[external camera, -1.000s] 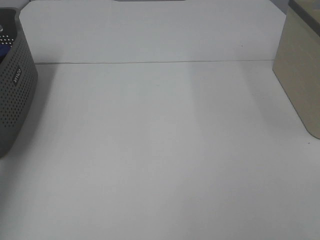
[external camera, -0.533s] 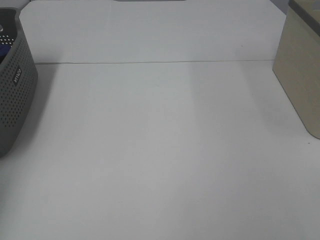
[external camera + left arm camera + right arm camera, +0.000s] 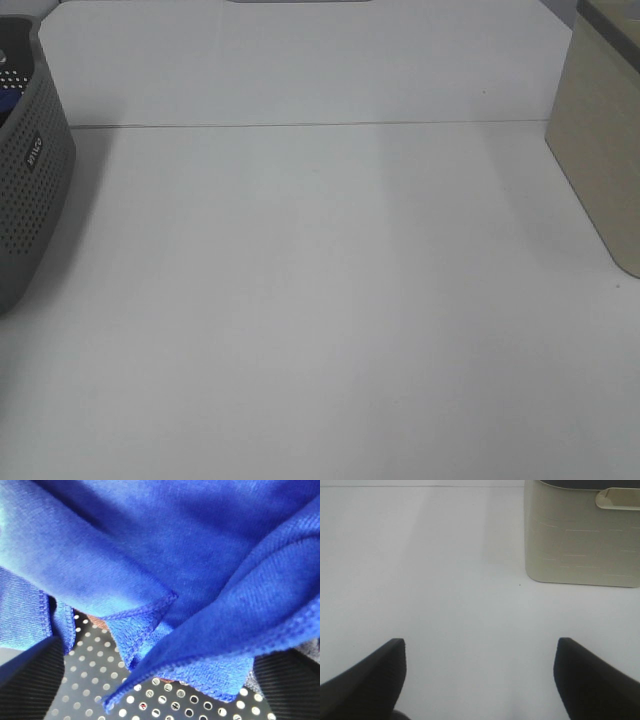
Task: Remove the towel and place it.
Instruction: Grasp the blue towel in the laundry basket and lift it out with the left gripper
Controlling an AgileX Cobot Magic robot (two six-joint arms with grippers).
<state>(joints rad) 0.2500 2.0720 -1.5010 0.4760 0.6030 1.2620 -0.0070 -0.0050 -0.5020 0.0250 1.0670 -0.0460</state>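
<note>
The royal-blue towel point(image 3: 165, 560) fills the left wrist view in loose folds with stitched edges, lying on the perforated floor of the grey basket point(image 3: 165, 705). My left gripper point(image 3: 160, 690) is down inside the basket, open, its dark fingers point(image 3: 30, 680) wide apart on either side of a hanging fold. In the exterior high view only a sliver of the towel point(image 3: 5, 103) shows inside the basket point(image 3: 30, 190) at the far left. My right gripper point(image 3: 480, 650) is open and holds nothing above the white table point(image 3: 445, 555). Neither gripper appears in the exterior high view.
A beige bin point(image 3: 605, 150) stands at the table's right edge, and also ahead of the right gripper as the bin point(image 3: 580, 540). The white table point(image 3: 320, 300) stretches between basket and bin, with a seam across its back.
</note>
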